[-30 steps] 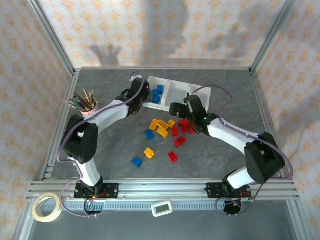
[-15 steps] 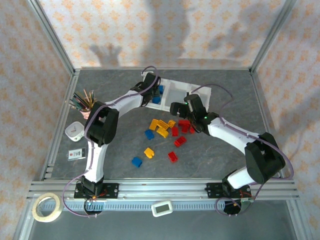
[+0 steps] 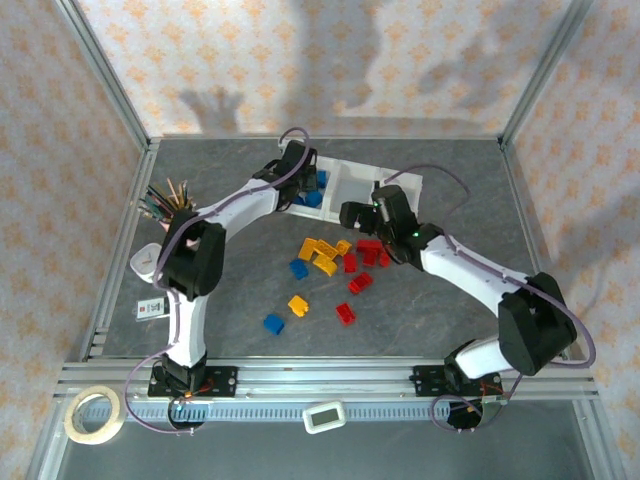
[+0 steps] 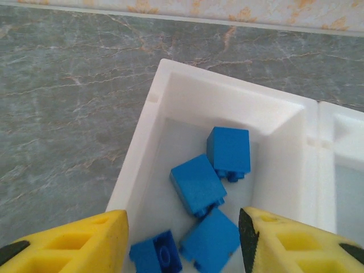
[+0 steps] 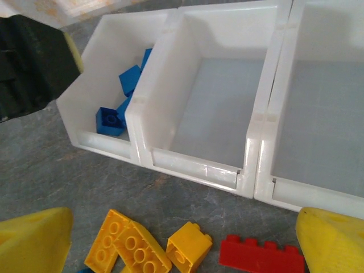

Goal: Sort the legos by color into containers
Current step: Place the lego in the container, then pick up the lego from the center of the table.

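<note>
Left wrist, left tool (image 4: 182, 250) partly open, empty, above blue legos (image 4: 198, 183)

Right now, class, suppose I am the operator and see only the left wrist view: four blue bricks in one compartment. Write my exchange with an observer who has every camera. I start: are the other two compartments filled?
Observer: No. The middle compartment and the right compartment are both empty.
Operator: Are any blue bricks outside the tray?
Observer: Yes. One blue brick lies on the table beside the yellow bricks. Another lies apart, closer to the near edge.
Operator: What is the right arm doing?
Observer: Its jaws stand wide apart, holding nothing, above the yellow bricks and a red brick just in front of the tray.
</note>
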Available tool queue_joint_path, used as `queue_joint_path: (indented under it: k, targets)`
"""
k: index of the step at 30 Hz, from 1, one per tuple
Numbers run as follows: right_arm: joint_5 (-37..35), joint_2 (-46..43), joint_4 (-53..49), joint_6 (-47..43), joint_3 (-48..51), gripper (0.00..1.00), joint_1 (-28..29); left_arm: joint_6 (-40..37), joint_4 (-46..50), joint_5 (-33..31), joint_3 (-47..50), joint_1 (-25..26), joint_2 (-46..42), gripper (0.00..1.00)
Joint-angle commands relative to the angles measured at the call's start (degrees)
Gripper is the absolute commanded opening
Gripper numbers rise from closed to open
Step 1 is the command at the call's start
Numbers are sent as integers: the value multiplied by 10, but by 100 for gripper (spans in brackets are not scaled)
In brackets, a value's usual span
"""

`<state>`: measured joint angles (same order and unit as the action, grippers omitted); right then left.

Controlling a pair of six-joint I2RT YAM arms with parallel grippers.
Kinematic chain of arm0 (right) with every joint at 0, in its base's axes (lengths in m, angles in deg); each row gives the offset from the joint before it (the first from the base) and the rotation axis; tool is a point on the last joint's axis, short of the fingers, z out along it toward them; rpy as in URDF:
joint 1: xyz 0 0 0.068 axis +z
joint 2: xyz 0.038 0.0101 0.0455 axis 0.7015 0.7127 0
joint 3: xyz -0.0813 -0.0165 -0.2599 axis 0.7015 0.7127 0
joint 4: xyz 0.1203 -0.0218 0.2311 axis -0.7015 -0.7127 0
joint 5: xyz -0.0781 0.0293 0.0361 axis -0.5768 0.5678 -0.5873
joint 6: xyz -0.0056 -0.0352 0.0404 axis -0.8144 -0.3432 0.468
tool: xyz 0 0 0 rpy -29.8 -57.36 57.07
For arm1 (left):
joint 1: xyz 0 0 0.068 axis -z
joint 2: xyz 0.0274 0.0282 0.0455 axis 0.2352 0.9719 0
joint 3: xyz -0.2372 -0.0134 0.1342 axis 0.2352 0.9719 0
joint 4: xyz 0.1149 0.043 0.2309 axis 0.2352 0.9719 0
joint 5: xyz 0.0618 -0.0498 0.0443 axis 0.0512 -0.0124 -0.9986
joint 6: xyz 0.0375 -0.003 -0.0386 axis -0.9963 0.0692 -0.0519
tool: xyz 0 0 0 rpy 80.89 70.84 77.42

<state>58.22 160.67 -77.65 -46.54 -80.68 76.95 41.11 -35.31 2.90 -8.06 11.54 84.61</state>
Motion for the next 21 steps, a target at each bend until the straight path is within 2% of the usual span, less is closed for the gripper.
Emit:
queue_joint_path:
  k: [1, 6, 12, 18, 21]
  targets:
    - [26, -26, -3, 12, 26, 100, -3, 22, 21, 15, 52, 3, -82, 56]
    - [67, -41, 24, 18, 79, 100, 4, 55, 17, 21, 171, 13, -173, 57]
    - [75, -49, 42, 30, 128, 100, 29, 96, 29, 21, 299, 45, -259, 59]
    - [71, -51, 56, 49, 158, 100, 62, 155, 62, 3, 377, 97, -301, 62]
    - [68, -54, 68, 59, 170, 100, 68, 182, 51, 16, 410, 125, -306, 65]
